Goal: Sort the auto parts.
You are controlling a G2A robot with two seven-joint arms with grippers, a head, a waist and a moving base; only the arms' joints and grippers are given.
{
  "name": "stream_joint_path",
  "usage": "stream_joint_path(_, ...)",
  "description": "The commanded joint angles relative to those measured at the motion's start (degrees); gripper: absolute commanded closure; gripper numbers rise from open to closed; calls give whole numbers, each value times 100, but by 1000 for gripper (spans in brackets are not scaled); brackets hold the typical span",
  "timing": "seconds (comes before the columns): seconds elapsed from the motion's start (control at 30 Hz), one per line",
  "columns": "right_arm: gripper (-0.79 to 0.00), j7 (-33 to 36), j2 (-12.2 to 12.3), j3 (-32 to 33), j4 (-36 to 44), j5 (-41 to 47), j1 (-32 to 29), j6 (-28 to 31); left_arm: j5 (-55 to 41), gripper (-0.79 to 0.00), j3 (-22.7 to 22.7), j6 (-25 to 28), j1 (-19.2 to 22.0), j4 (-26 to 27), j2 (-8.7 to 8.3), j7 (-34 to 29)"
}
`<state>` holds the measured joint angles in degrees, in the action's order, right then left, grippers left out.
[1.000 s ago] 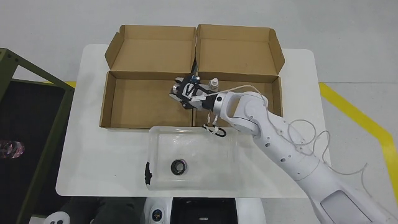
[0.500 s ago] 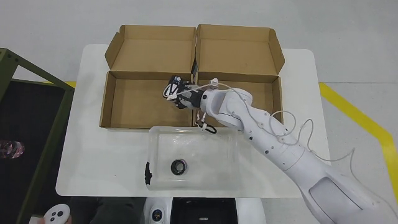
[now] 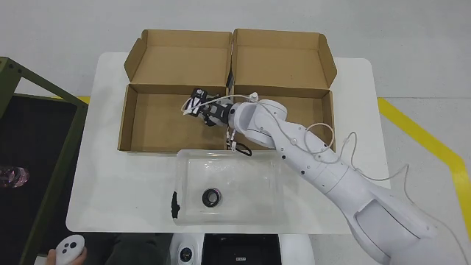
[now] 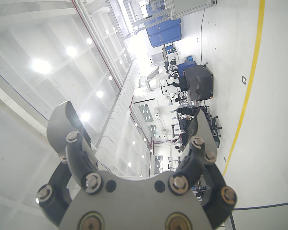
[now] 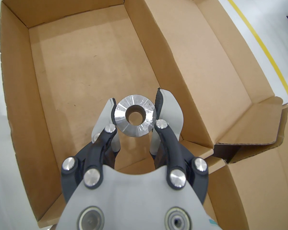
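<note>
My right gripper (image 5: 135, 110) is shut on a silver metal ring (image 5: 135, 118) with a round centre hole, held above the floor of the left cardboard box (image 5: 91, 56). In the top view that gripper (image 3: 196, 104) hangs over the right part of the left box (image 3: 158, 121), near the wall shared with the right box (image 3: 309, 110). A dark ring-shaped part (image 3: 213, 196) lies in the clear plastic bin (image 3: 228, 188). A small black part (image 3: 175, 206) sits at the bin's left edge. My left gripper (image 4: 132, 125) is open, held up toward the hall ceiling, with nothing between its fingers.
Both boxes stand side by side at the back of the white table (image 3: 110, 162), lids folded open behind them. The clear bin sits in front of them. A dark cart (image 3: 29, 162) stands left of the table. A hand holds a small white remote (image 3: 70, 250) at the front left.
My right gripper has carried the silver ring leftward, from over the wall between the boxes to over the left box. The hand with the remote has come further into view.
</note>
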<state>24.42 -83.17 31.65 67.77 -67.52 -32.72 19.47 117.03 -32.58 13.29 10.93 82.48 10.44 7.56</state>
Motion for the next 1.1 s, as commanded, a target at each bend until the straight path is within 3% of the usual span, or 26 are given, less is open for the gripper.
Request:
stream_joint_path(0.0,0,14,-54,-28,-135,5,35,-8,0,-785,0,0,0,0,0,0)
stream_joint_path(0.3,0,2,-247,-89,-573,-11,120,60,0,-785,0,0,0,0,0,0)
stream_joint_path(0.47,-135,8,-321,-76,-715,-47,144,100,0,-785,0,0,0,0,0,0)
stream_joint_path(0.8,-206,7,-423,-23,-900,-182,119,155,0,-785,0,0,0,0,0,0)
stream_joint_path(0.93,-302,2,-439,41,-938,-228,108,210,0,-785,0,0,0,0,0,0)
stream_joint_path(1.07,-339,-24,-436,122,-888,-314,87,254,0,-785,0,0,0,0,0,0)
